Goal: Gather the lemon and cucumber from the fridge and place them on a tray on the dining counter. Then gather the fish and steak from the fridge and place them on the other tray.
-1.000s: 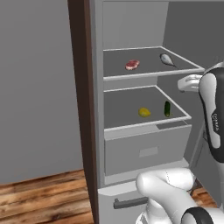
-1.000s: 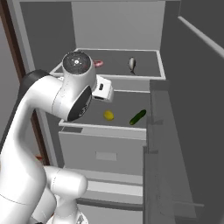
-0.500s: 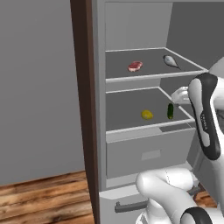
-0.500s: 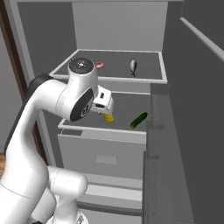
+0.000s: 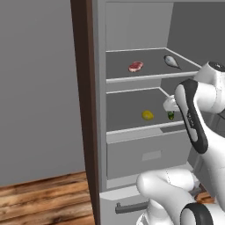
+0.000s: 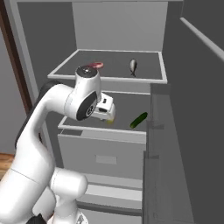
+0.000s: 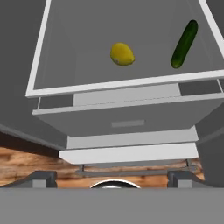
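Hand view: lemon [image 7: 122,54] beyond fingertips [image 7: 43,176].

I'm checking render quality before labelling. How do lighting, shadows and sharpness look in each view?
Left base view: flat, even light, no glare; small round yellow lemon slightly soft. Right base view: dim grey fridge interior, soft edges on the stubby dark green cucumber. Hand view: sharpest, lemon and cucumber cast almost no shadow.

base views flank fridge [image 5: 132,110], hand view above

Kitchen: open fridge [image 5: 132,26], stocked shelves.
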